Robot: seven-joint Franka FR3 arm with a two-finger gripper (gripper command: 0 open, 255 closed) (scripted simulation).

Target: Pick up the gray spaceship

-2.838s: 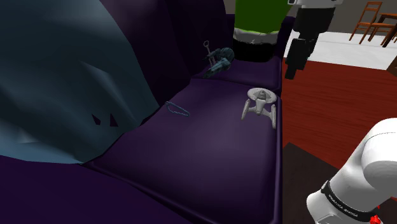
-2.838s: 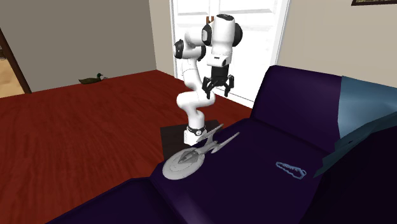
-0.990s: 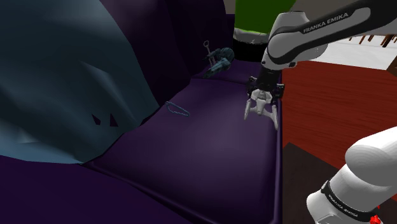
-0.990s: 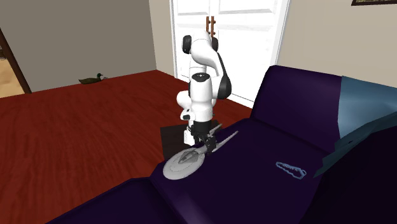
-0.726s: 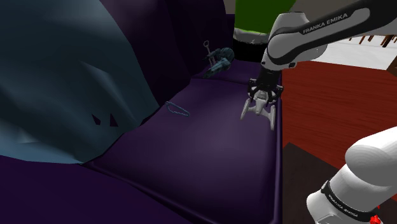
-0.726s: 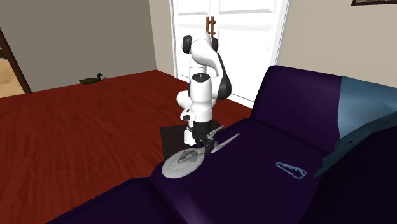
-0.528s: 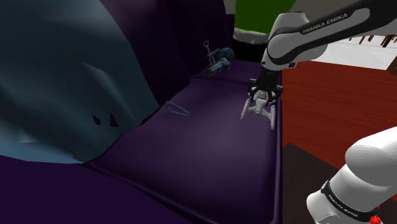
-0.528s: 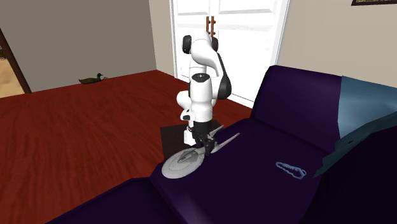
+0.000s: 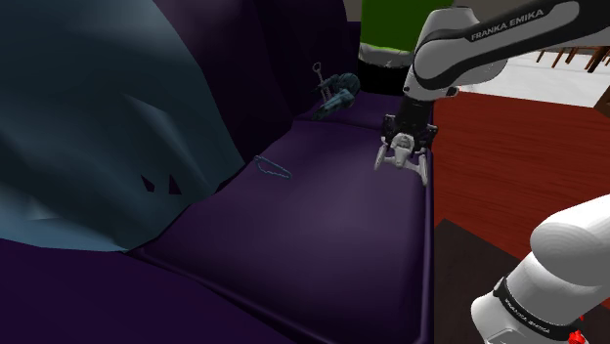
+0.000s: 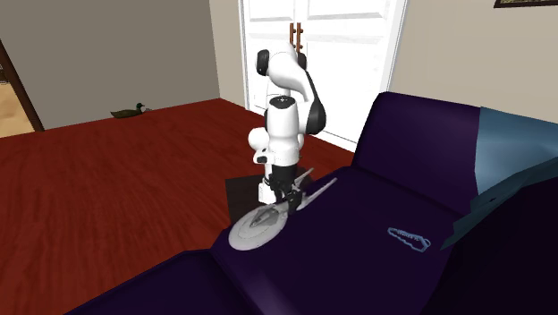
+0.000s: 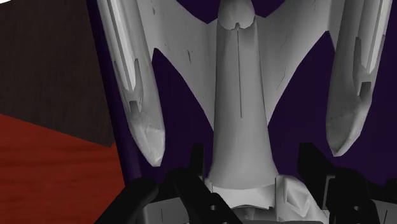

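The white arm [image 9: 489,47] rises from its stand [image 10: 241,191], bends over at the elbow and drops its wrist almost straight down, so that the gripper [image 9: 403,149] points down at the purple sofa seat [image 9: 323,215] close to the seat's outer edge. The gripper's black fingers [image 11: 196,164] are closed on the gray spaceship [image 11: 238,95], clasping the narrow central hull between them. The two long engine pods run on either side of the gripper, outside the fingers. In the second exterior view the ship's round saucer [image 10: 254,233] reaches out from the gripper [image 10: 286,199] along the seat edge, away from the stand, with the tail end higher beside the fingers. Beyond the seat edge on one side of the gripper lies dark red floor [image 11: 44,165].
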